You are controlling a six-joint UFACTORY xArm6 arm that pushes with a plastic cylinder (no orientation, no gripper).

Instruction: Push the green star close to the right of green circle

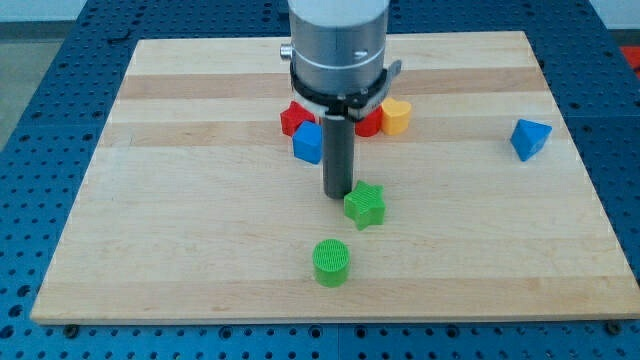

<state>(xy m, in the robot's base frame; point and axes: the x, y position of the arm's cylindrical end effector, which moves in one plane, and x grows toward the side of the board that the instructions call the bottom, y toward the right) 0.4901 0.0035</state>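
The green star (365, 206) lies on the wooden board (200, 200) just below the view's middle. The green circle (331, 262) stands below it and a little to the left, a short gap away. My tip (338, 193) rests at the star's upper left edge, touching or nearly touching it. The rod rises from there to the grey arm body at the view's top.
A blue block (308, 143) sits left of the rod. A red block (292, 118), another red block (369, 124) and a yellow block (396, 116) cluster behind the rod. A blue triangular block (530, 138) lies at the view's right.
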